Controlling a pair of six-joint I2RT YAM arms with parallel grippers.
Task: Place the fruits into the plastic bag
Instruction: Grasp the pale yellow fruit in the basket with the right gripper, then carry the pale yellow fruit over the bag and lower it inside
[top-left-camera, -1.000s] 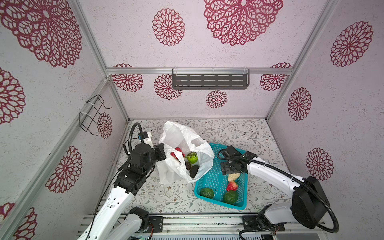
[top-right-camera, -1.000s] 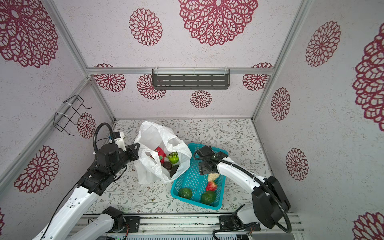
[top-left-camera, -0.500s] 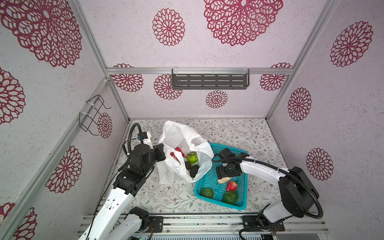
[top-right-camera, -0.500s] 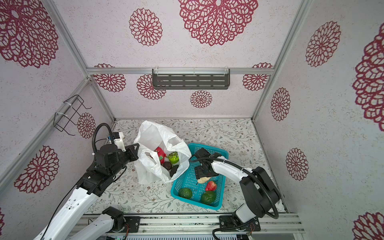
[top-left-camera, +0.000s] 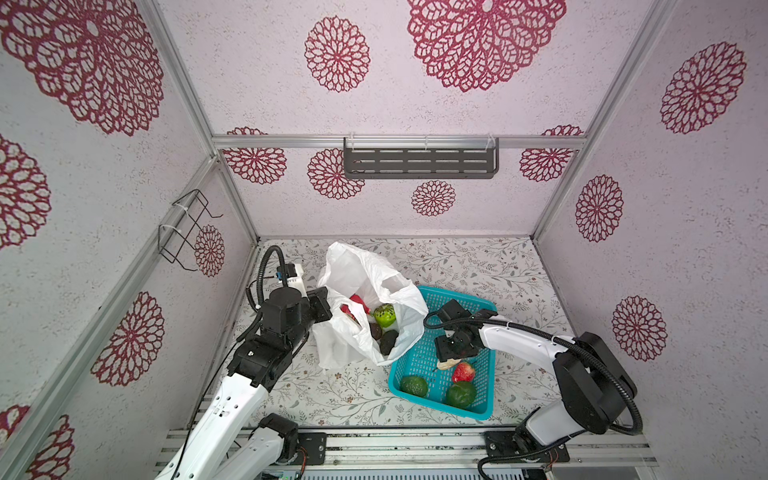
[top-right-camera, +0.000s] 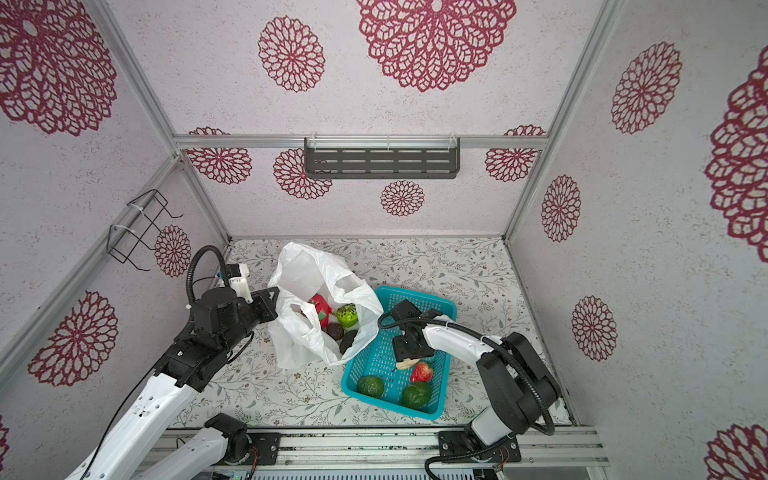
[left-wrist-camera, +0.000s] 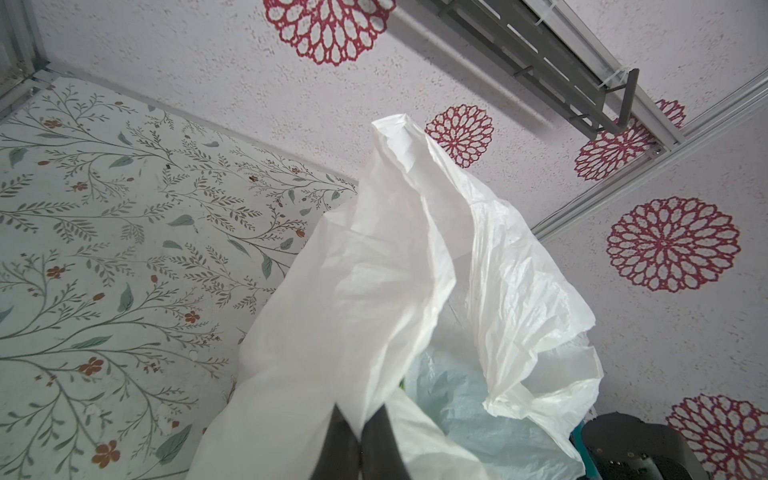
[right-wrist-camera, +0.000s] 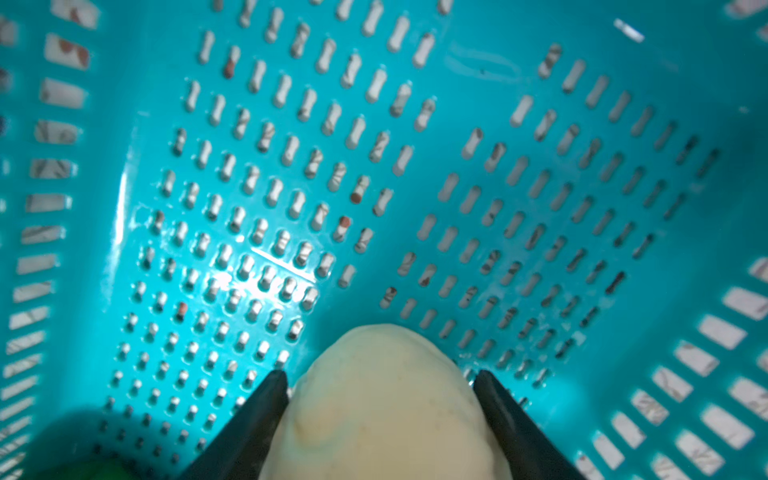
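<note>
Right, starting at the left: the left claw (left-wrist-camera: 360, 428) is pinched tight on a fold of the plastic bag (top-left-camera: 357, 266), holding its mouth up and open just left of the middle of the surface (top-left-camera: 478, 262). Down inside you can pick out the dragon fruit (top-right-camera: 321, 309), the bumpy light-green fruit (top-left-camera: 384, 316) and, lower down, some dark fruit (top-left-camera: 388, 341). The bag's lip sags over the left edge of the teal basket (top-left-camera: 440, 297), which sits toward the near edge of the surface.

And here's the action: the right claw (right-wrist-camera: 378, 374) is down in the middle of the basket at a middling width, fingers against both flanks of the beige pear (right-wrist-camera: 374, 424). I'd call this the pick-up. The strawberry (top-left-camera: 463, 371) lies just beside the pear, and two dark green fruits (top-left-camera: 413, 385) wait along the basket's near edge.

The next move, by my reckoning, is to lift straight up clear of the basket wall, swing left and let go above the open mouth. That thin film must be kept propped open.

Some things are hard to call. I cannot tell whether the pear has left the basket floor: the top views show only a sliver of it under the claw, and the wrist view cuts off its lower part. The dark fruit may be one piece or two. The left claw's tips are lost behind plastic in both top views, and the bag's bottom is out of sight.
</note>
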